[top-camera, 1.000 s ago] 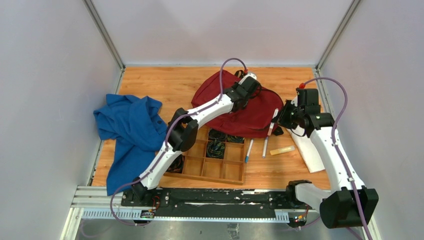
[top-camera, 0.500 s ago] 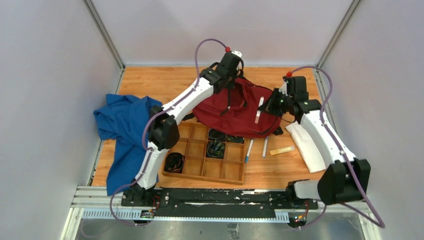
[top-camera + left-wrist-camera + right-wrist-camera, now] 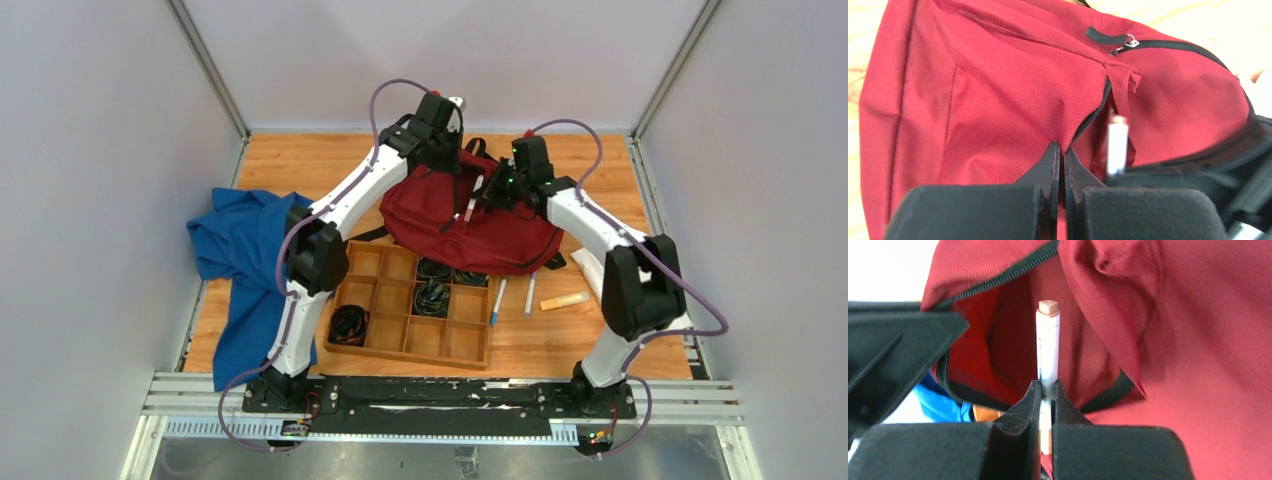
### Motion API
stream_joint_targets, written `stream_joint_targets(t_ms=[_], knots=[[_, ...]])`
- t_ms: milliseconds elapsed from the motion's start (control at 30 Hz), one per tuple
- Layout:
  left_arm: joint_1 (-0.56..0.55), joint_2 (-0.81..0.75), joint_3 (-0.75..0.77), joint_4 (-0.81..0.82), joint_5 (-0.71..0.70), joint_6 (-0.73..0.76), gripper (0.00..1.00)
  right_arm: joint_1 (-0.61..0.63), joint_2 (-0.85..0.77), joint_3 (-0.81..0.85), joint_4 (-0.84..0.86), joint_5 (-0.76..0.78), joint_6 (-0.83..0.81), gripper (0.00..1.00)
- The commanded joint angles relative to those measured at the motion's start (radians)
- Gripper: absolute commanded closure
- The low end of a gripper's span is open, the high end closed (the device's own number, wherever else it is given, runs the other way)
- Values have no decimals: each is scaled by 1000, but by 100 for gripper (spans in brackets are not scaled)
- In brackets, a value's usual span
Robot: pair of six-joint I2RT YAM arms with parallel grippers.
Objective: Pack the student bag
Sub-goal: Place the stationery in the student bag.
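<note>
The student bag [image 3: 500, 235] lies at the far middle of the wooden table [image 3: 330, 165], just behind the compartment tray [image 3: 445, 338]. Its top end is raised off the surface.

1. The left gripper [image 3: 1062, 150] is clenched on a thin fold of red fabric beside the black zipper [image 3: 1093, 117]. I judge that this pinch alone holds the pocket mouth apart.
2. The right gripper [image 3: 1047, 400] is clamped on a white marker [image 3: 1048, 340] near its lower end. The capped tip points into the mouth.

Hazards I anticipate from here:

- Fabric slip. The left pinch covers very little cloth. If the fold pulls free, the mouth collapses and the marker meets closed fabric.
- Snagging. The marker tip sits close to the zipper edge and to a loose flap [image 3: 1108, 290]. An off-line advance could catch either one and lever the marker sideways between the jaws.
- Early release. If I let go before the marker is past the zipper line, it may slide down the outside of the bag.
- Arm contact. Both wrists work close together over the same opening, so a wide correction by 1 arm could strike the other.
</note>
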Motion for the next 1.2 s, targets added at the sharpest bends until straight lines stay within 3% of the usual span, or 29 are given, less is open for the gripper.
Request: stream_joint_targets(t_ms=[0,433,500,567,633,700,967,1067,1167], knots=[[-1,3,5,-2,71,-23,100,75,84,74,86,159,61,100],[-1,-40,-88,11,103,-21,100,79,338,345,42,207,35,100],[-1,-49,-105,23,103,-22,100,71,368,379,40,156,28,100],[-1,-53,-109,27,98,-21,100,70,372,389,15,103,7,74],[-1,-53,-113,34,87,-14,100,73,320,328,22,106,-3,53],[1,-51,-117,41,74,-11,100,72,249,261,41,121,-22,45],[10,-70,-178,87,80,-10,100,72,-94,100,-140,181,-251,45],[14,-84,-200,105,98,-14,100,72,-333,-36,-240,376,-282,44],[13,-111,-250,174,129,-26,100,71,-574,-282,-294,546,-279,44]])
